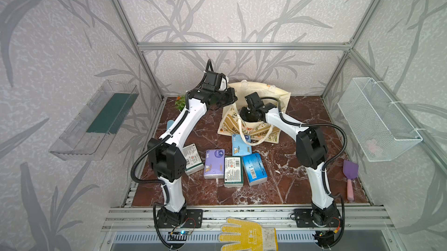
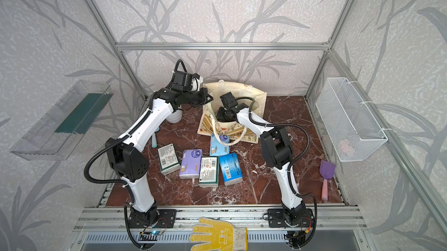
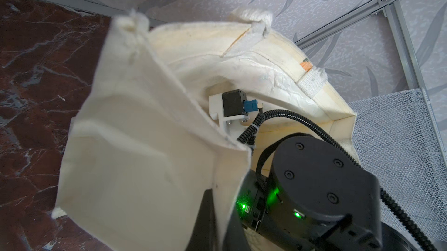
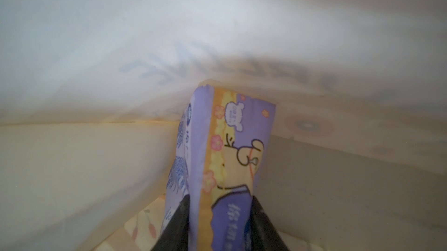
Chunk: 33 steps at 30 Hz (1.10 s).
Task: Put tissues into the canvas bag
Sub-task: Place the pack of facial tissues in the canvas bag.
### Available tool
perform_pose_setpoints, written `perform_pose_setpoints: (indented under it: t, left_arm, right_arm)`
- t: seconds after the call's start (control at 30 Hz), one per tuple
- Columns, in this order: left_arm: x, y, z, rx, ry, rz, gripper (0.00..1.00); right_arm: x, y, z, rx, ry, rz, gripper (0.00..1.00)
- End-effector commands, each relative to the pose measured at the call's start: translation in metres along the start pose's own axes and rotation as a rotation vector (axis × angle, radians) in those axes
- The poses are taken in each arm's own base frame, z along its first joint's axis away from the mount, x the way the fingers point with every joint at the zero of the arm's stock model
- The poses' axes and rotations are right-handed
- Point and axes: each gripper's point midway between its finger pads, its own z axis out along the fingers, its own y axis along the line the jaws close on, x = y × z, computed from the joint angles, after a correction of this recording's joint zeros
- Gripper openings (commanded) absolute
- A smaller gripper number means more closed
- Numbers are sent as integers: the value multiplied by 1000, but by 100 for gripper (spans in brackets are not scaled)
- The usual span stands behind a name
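Note:
The cream canvas bag (image 1: 266,92) (image 2: 252,94) stands at the back of the marble floor. My left gripper (image 1: 231,96) (image 2: 208,98) is shut on its left rim, with the fabric (image 3: 145,140) pinched between the fingers (image 3: 205,216), and holds the mouth wide. My right gripper (image 4: 221,200) reaches down inside the bag and is shut on a lilac tissue pack (image 4: 232,140), which stands on end against the bag's inner wall. In both top views its fingers are hidden in the bag. Several more tissue packs lie in front of the bag: dark green (image 1: 192,159), lilac (image 1: 214,163), dark green (image 1: 233,171), blue (image 1: 254,168), light blue (image 1: 240,144).
A white wire basket (image 1: 377,119) hangs on the right wall and a clear shelf (image 1: 96,121) on the left wall. A purple scoop with a pink handle (image 1: 350,177) lies at the right edge. A small plant (image 1: 180,103) stands back left, and a yellow glove (image 1: 246,235) lies on the front rail.

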Motion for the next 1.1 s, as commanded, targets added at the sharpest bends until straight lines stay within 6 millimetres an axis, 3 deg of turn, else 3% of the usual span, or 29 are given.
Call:
perform_pose_setpoints:
  t: [0.0,0.23,0.33,0.43,0.63,0.73,0.87,1.07]
  left_arm:
    - [-29,-36,-12,129,-89,53,0]
    - [-28,-32,-5,121,-83,50,0]
    - [-29,-28,-9,96,-93,57,0]
    - [-29,-22,-13,65,-101,65,0]
    - [-26,-14,-18,35,-115,65,7]
    - [-29,-7,-26,6,-152,62,18]
    - [-30,-6,-38,0,-199,79,44]
    - [-28,-3,-42,-17,-200,88,62]
  right_arm:
    - [3,-5,10,-11,36,-12,37]
    - [-2,-3,13,-7,50,-57,52]
    - [-3,-12,13,28,58,-39,59]
    - [-9,-16,8,33,44,-24,65]
    - [-23,-7,-9,2,4,-43,76]
    - [-29,-2,-20,-1,-15,-64,82]
    - [-39,3,-38,4,-65,-81,94]
    - [-52,18,-60,-30,-112,-116,99]
